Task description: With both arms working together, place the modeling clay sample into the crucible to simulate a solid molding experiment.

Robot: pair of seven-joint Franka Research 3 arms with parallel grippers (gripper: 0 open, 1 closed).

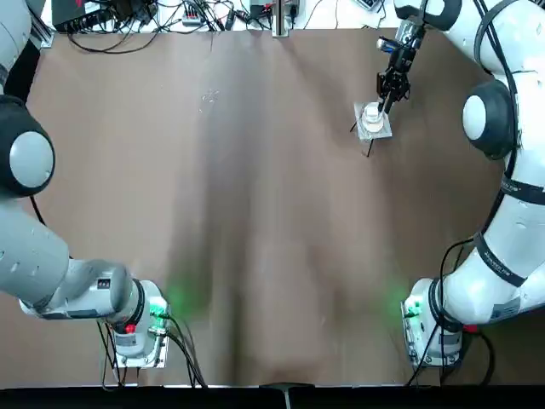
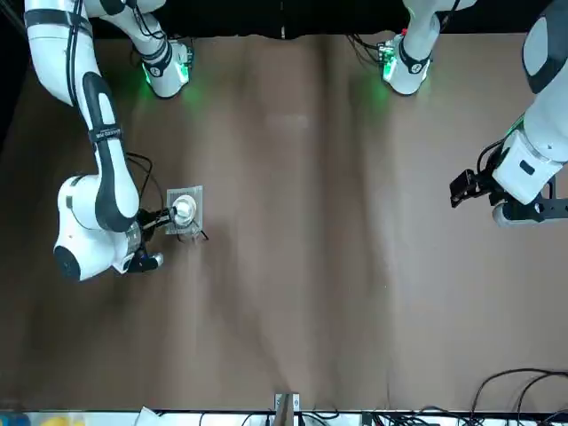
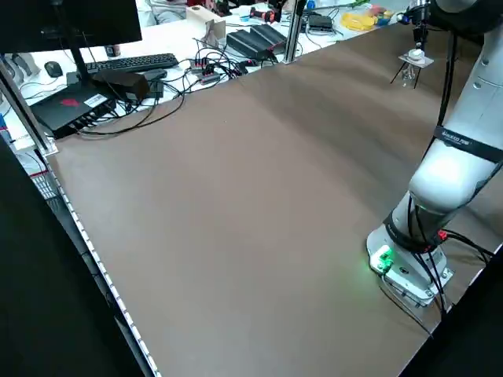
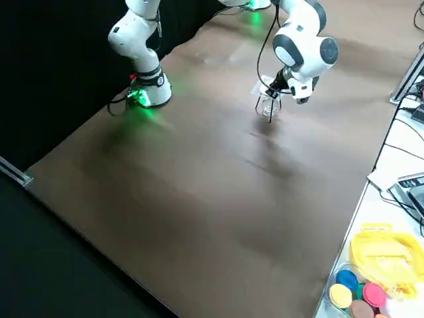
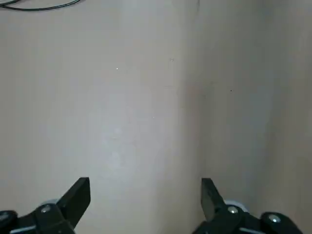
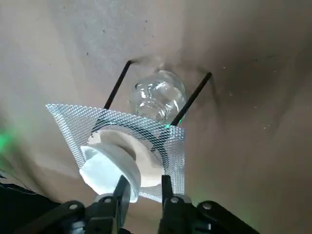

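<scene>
While the right gripper (image 6: pixel 145 180) is down at the stand with thin black legs (image 6: pixel 192 99), its two fingers are apart, with the near edge of the small white round cup (image 6: pixel 109 170) close by them. That cup sits tilted on top of the stand, over the beige round middle (image 6: pixel 148 163) of the square grey wire mesh pad (image 6: pixel 73 122). It is hard to see, but one finger seems to overlap the cup's rim, and I cannot tell if it touches. A clear round glass jar (image 6: pixel 158 95) is under the stand's top, between its legs. The left gripper (image 5: pixel 146 180) is up over the brown table (image 5: pixel 146 122), well apart from the stand, and its fingers are wide apart with nothing between them. Also well apart from the stand are a yellow plastic tray (image 4: pixel 387 255) and small round tubs with bright lids (image 4: pixel 361 295), close together on a white side table (image 4: pixel 371 209).
</scene>
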